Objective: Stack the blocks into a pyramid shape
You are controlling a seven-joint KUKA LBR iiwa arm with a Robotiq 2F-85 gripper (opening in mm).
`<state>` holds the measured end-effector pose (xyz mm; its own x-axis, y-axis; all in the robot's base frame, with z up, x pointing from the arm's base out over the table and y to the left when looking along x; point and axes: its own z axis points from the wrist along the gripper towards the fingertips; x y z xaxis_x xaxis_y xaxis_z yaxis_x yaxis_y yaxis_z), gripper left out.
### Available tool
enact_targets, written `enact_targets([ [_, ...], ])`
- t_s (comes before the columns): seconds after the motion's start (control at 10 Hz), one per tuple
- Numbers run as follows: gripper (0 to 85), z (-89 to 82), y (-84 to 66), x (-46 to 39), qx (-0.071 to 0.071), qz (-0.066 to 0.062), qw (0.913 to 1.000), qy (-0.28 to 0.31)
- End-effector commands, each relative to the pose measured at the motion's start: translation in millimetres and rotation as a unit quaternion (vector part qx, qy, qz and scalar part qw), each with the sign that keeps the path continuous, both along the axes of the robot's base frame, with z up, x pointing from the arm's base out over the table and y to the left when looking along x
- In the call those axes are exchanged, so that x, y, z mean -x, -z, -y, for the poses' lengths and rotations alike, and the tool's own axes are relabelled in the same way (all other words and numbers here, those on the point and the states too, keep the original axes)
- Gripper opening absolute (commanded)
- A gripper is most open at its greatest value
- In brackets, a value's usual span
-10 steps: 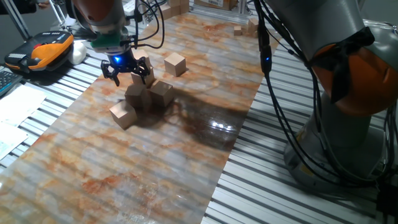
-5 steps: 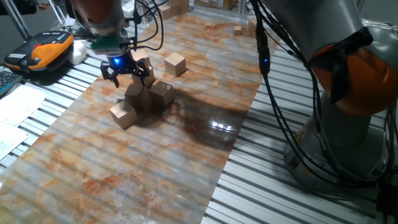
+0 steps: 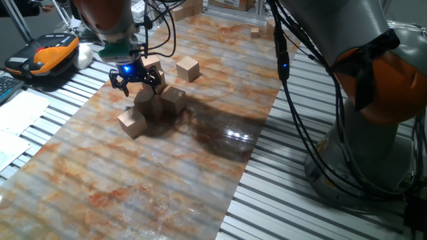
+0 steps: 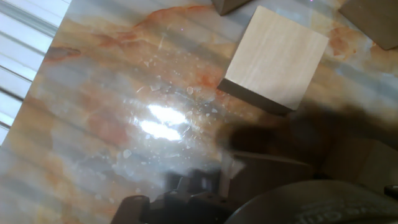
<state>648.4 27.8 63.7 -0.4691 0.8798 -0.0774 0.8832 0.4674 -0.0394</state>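
Note that your pincer [image 3: 136,79], spread wide and empty, hangs just above the clustered blocks [image 3: 160,101]; a careless descent could scatter them.

Arm reaching down at upper left of the fixed view
The gripper [image 3: 136,81] points downward, its dark fingers spread apart, a blue light glowing above them.

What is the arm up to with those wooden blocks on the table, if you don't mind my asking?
The arm is building a pyramid from wooden cubes. Its gripper hovers over a small cluster of blocks on the marbled table, fingers spread and holding nothing. One block sits just in front of the cluster, and another block lies apart behind it. No finished pyramid shows yet.
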Motion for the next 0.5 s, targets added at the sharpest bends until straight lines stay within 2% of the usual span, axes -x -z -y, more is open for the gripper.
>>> enact_targets([
  [0.0, 85.0, -0.5, 1.6, 0.6, 0.000, 0.000, 1.0000, 0.000],
  [0.4, 85.0, -0.1, 3.0, 1.2, 0.003, 0.000, 1.0000, 0.000],
])
